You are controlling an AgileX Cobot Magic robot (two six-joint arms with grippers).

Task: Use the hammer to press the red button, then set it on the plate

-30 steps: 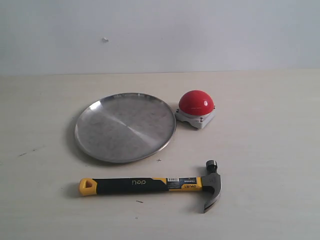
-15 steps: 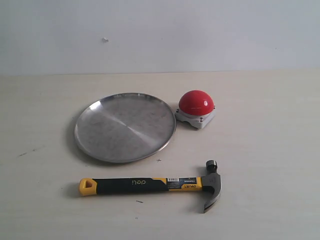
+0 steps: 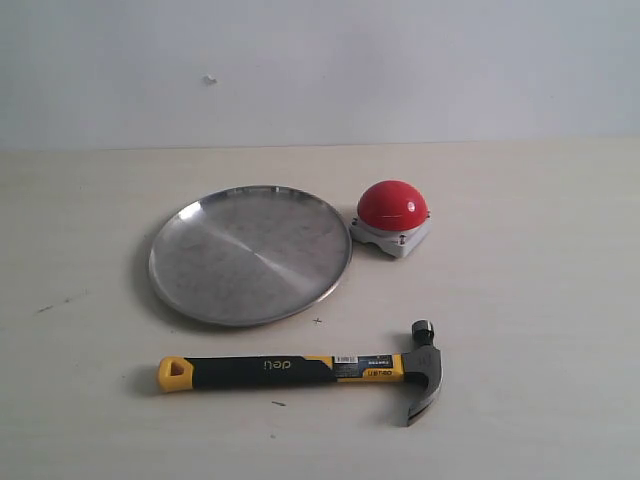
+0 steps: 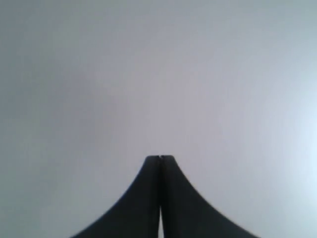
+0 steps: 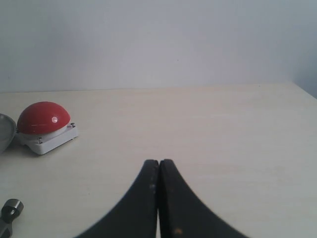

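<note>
Right wrist view: hammer (image 5: 10,209) lies well apart from right gripper (image 5: 159,162).

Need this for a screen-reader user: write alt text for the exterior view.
A claw hammer lies flat on a pale table, yellow handle end at left, dark head at right. Behind it sit an empty round silver plate and, close beside its right edge, a red dome button on a grey base.

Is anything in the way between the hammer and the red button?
No, nothing visible. Only bare table lies between the hammer and the red button. The plate sits off to the side.
</note>
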